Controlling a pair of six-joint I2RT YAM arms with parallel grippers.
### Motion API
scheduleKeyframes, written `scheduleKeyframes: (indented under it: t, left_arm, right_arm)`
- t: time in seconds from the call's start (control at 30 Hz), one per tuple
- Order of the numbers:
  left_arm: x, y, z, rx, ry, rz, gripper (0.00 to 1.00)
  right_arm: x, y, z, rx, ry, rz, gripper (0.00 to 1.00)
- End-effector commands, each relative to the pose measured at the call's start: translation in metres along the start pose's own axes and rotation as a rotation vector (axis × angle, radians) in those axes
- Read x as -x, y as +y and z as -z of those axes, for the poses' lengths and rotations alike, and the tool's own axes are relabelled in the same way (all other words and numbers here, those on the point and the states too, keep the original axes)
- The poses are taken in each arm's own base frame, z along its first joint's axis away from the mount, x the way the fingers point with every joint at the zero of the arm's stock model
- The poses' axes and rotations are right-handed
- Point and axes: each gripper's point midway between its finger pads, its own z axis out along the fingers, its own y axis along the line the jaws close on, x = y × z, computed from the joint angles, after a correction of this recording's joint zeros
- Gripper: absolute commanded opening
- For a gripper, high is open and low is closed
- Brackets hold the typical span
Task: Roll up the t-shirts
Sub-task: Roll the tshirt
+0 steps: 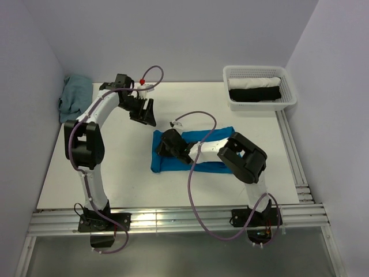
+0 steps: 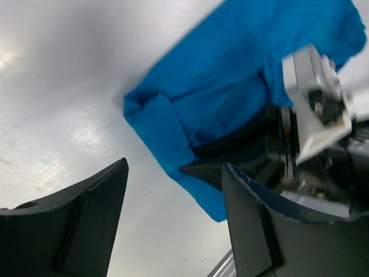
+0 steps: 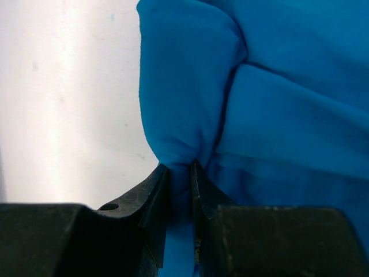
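**A:** Jaws first. How do they stand?

**B:** Right jaws are pinched tight on a ridge of blue cloth at the left end of the t-shirt point(image 3: 277, 115). Left jaws gape wide with nothing between them, above bare counter point(image 1: 115, 173) just beyond the shirt's far-left corner.

**A:** And the shirt itself?

**B:** It lies mid-counter, folded into a long strip running left to right, with the right arm point(image 1: 245, 158) reaching across it. The left end has a doubled fold.

**A:** What about the surface?

**B:** White and glossy, with soft glare patches. Metal rails point(image 1: 173, 219) run along the near edge and up the right side.

**A:** Anything else?

**B:** A white mesh basket point(image 1: 259, 69) sits in the far right corner, holding a white roll point(image 1: 253, 82) beside a black roll point(image 1: 253, 94). A crumpled grey-blue cloth point(image 1: 75, 98) is heaped at the far left, against the wall. The walls point(image 1: 202, 34) are plain pale lavender.
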Motion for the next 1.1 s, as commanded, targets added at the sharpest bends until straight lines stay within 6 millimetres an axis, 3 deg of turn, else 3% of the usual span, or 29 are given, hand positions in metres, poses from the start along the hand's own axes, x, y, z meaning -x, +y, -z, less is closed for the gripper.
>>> scheduleKeyframes:
  t: [0.0, 0.1, 0.33, 0.53, 0.73, 0.83, 0.9, 0.97, 1.0, 1.07]
  left_arm:
    - [-0.001, -0.027, 0.006, -0.154, -0.067, -0.078, 0.71]
    - [-0.015, -0.026, -0.001, -0.195, -0.083, -0.070, 0.72]
    - [-0.041, 0.001, -0.033, -0.135, -0.083, -0.012, 0.73]
    - [-0.039, 0.023, -0.060, -0.068, -0.116, 0.048, 0.73]
    - [-0.036, 0.029, -0.081, 0.016, -0.100, 0.089, 0.72]
    - [-0.037, 0.021, -0.089, 0.058, -0.064, 0.072, 0.61]
    - [-0.035, 0.023, -0.089, 0.103, -0.052, 0.083, 0.36]
    - [-0.041, 0.029, -0.086, 0.165, -0.014, 0.102, 0.09]
    - [-0.036, 0.029, -0.084, 0.185, -0.013, 0.091, 0.02]
    - [-0.041, 0.033, -0.079, 0.248, 0.021, 0.088, 0.00]
  right_arm:
    - [0.003, 0.007, 0.000, 0.097, 0.021, -0.070, 0.20]
    - [-0.003, 0.002, -0.002, 0.121, 0.041, -0.119, 0.20]
    - [-0.004, -0.003, -0.004, 0.183, 0.064, -0.206, 0.20]
    - [-0.005, -0.004, -0.001, 0.218, 0.070, -0.241, 0.20]
    - [-0.006, -0.007, 0.000, 0.231, 0.078, -0.265, 0.20]
    - [-0.003, -0.008, 0.001, 0.227, 0.074, -0.267, 0.20]
    - [-0.001, -0.009, 0.002, 0.217, 0.065, -0.259, 0.23]
    - [0.001, -0.014, 0.005, 0.179, 0.051, -0.236, 0.33]
    - [0.004, -0.015, 0.006, 0.162, 0.042, -0.222, 0.38]
    - [0.002, -0.022, 0.012, 0.097, 0.052, -0.174, 0.42]
